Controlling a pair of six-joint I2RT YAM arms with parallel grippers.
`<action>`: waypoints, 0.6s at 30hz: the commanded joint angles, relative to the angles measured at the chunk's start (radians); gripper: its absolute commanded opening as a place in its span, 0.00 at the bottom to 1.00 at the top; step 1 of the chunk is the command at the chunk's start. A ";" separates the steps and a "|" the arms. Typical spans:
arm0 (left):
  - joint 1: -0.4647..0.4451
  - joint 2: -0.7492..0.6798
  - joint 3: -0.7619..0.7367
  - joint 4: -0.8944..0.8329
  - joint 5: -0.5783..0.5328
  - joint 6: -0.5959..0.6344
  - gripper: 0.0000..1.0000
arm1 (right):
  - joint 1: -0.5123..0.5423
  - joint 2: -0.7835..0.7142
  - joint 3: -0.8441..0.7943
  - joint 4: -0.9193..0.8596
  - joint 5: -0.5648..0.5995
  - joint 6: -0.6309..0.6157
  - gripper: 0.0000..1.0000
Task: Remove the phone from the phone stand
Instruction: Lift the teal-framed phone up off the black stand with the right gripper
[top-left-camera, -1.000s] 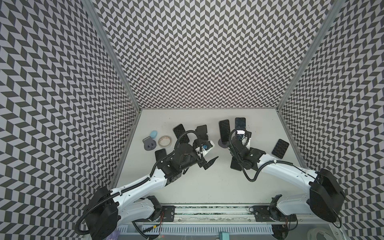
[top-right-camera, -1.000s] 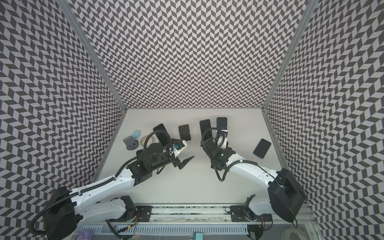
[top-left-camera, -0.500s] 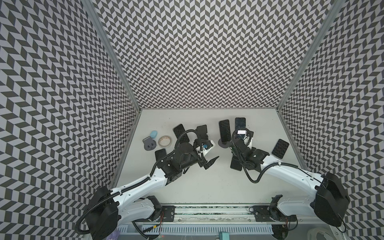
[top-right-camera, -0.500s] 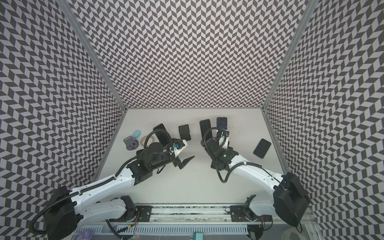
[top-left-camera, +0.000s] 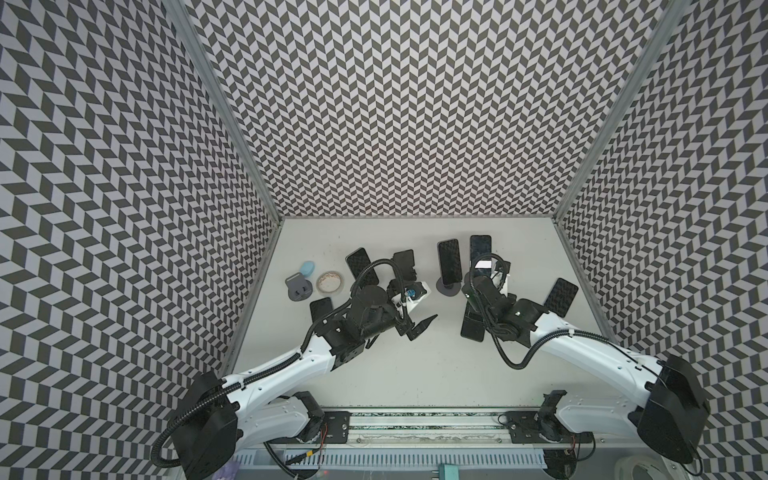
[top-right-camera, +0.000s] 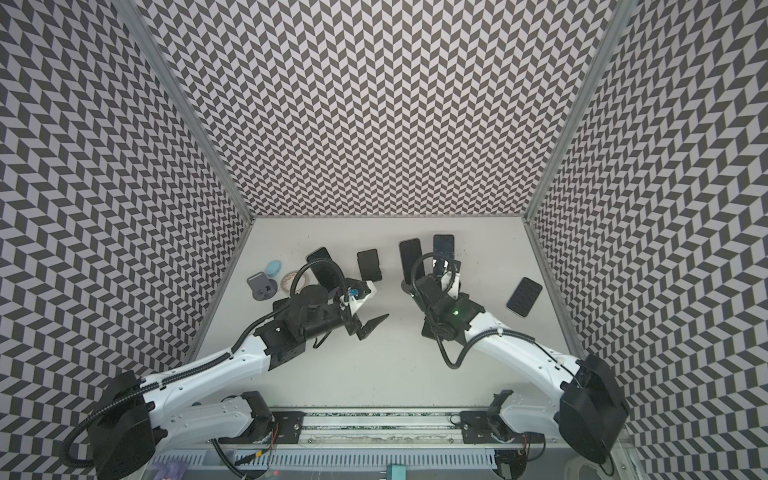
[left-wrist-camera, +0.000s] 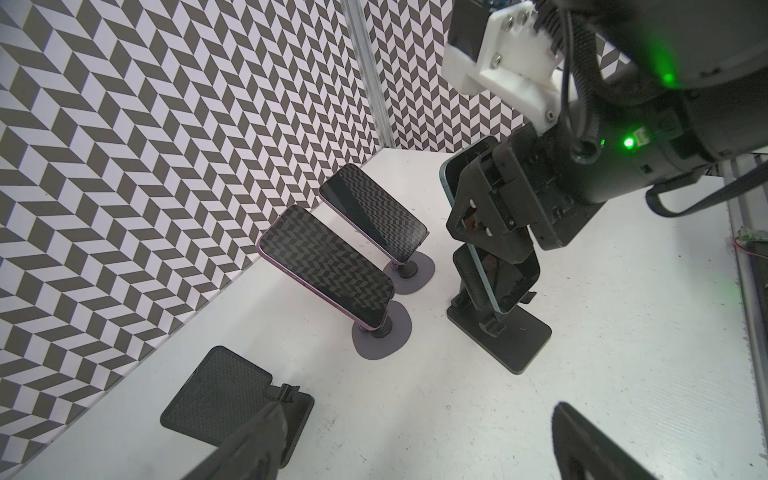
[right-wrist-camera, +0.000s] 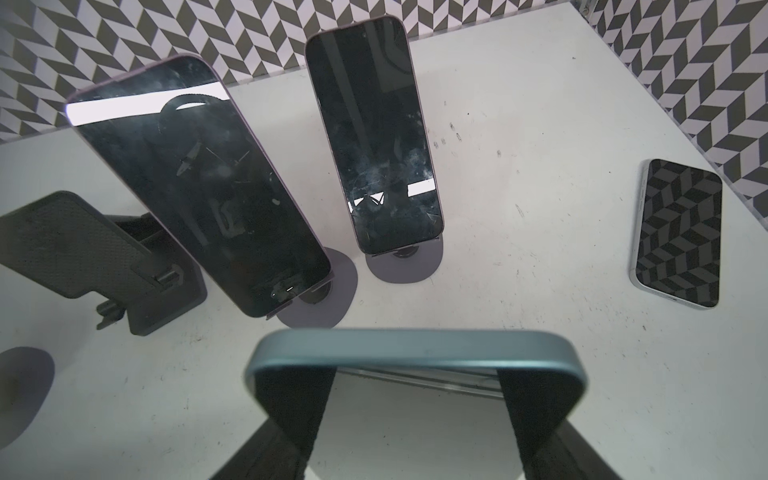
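The phone (right-wrist-camera: 415, 347), dark with a teal-blue rim, leans upright on a black phone stand (left-wrist-camera: 513, 338) right of the table's middle. My right gripper (right-wrist-camera: 415, 376) is shut across its upper end, one pad on each side edge. In the left wrist view the right gripper (left-wrist-camera: 484, 218) covers the phone's (left-wrist-camera: 505, 284) upper half. Its lower end is at the stand's lip, and I cannot tell whether they touch. In both top views the right wrist hides the phone. My left gripper (left-wrist-camera: 415, 442) hangs open and empty over bare table, left of the stand, one of its fingers (top-left-camera: 424, 323) showing from above.
Behind the stand, two more phones (top-left-camera: 449, 259) (top-left-camera: 481, 249) lean on round grey bases. A loose phone (top-left-camera: 559, 297) lies flat near the right wall. An empty black stand (top-left-camera: 404, 262), another phone (top-left-camera: 360, 266), a tape ring (top-left-camera: 329, 281) and a grey holder (top-left-camera: 298, 284) sit back left.
My right arm has risen a little, with its fingers settled on the phone. The left arm has not moved.
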 joint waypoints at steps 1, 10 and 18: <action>0.003 -0.010 0.035 -0.007 0.004 0.009 1.00 | 0.004 -0.058 0.042 0.000 -0.013 -0.013 0.61; -0.002 -0.022 0.031 -0.030 -0.026 0.029 1.00 | 0.004 -0.170 0.018 0.070 -0.102 -0.068 0.58; -0.028 -0.094 -0.004 -0.049 -0.108 0.071 1.00 | 0.005 -0.170 0.032 0.064 -0.141 -0.111 0.57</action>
